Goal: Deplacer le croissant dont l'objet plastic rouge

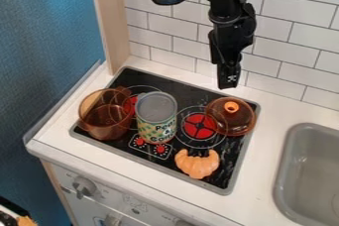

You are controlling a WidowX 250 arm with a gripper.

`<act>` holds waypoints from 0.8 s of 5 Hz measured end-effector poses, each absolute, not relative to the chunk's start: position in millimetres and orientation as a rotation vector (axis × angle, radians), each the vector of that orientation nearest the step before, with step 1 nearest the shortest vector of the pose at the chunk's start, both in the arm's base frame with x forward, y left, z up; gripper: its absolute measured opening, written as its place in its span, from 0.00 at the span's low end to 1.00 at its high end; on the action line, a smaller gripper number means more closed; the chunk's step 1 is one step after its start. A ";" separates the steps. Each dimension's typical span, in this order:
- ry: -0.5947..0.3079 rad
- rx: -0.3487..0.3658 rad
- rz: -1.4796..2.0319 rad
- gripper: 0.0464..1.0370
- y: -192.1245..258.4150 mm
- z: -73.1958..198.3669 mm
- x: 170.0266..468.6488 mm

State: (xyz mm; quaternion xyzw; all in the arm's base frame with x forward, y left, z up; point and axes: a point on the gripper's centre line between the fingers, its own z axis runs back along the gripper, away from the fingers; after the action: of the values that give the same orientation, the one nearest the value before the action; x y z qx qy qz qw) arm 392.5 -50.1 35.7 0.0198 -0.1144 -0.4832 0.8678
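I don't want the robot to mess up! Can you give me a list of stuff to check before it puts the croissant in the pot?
1. Orange croissant-shaped toy lying on the black stovetop: ok.
2. Reddish-brown, see-through round pot uncovered: ok; the reddish-brown, see-through lid with an orange knob sits apart from it.
3. Black two-finger gripper over the croissant: not ok; it hangs by the stove's back edge.
4. Low, straight path to the pot free: not ok; the tall grey-topped can with a patterned label stands right beside the pot, on the croissant's side.
5. Gripper's exact height above the stove: cannot tell.
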 end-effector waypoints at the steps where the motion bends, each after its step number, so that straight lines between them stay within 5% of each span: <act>1: -0.193 0.017 -1.014 0.96 -50.2 19.0 386.6; 2: -0.114 -0.044 -1.080 0.96 -52.0 8.9 364.0; 4: -0.093 0.005 -1.150 0.96 -65.7 27.7 333.4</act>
State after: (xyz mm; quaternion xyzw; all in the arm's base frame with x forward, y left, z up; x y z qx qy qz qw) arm 333.4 -65.7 27.7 0.0026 -0.0440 -0.5438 0.8381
